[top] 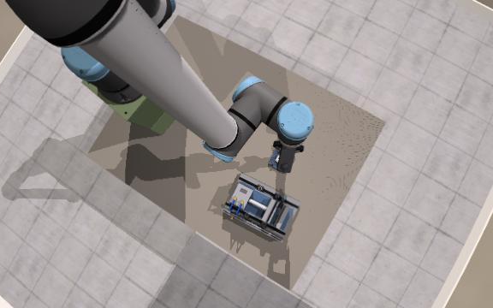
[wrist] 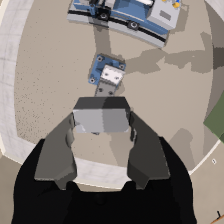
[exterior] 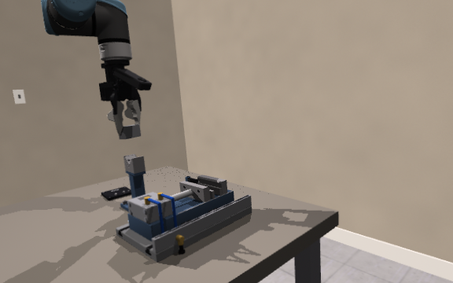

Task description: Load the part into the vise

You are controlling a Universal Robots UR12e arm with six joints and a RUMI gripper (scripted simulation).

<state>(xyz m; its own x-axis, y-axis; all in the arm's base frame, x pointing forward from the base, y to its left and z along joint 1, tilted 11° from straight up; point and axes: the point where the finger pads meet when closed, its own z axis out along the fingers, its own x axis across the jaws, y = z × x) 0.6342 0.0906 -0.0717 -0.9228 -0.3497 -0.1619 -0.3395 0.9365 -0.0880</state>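
Observation:
My gripper (exterior: 129,126) (wrist: 102,112) points down, high above the table, and is shut on the part. The part (exterior: 130,132) (wrist: 102,123) is a grey block lying crosswise between the fingertips. I cannot make out its slot. Below it the V-block (exterior: 135,164) (wrist: 112,75) stands on a blue post, with a gap between part and V-block. The vise (top: 259,205) (wrist: 131,16) is open. Its moving jaw (exterior: 199,192) is on the cylinder's rod, and the fixed jaw (exterior: 215,185) stands beyond it. The work stop is too small to tell. The infeed plate (exterior: 111,194) holds no part.
The air cylinder (exterior: 145,208) (top: 241,196) has blue hoses and brass fittings. A grey rail (exterior: 203,228) runs along the vise's near side. A brass-topped knob (exterior: 180,240) stands beside the rail's end. The green robot base (top: 137,111) is at the table's far side from the vise.

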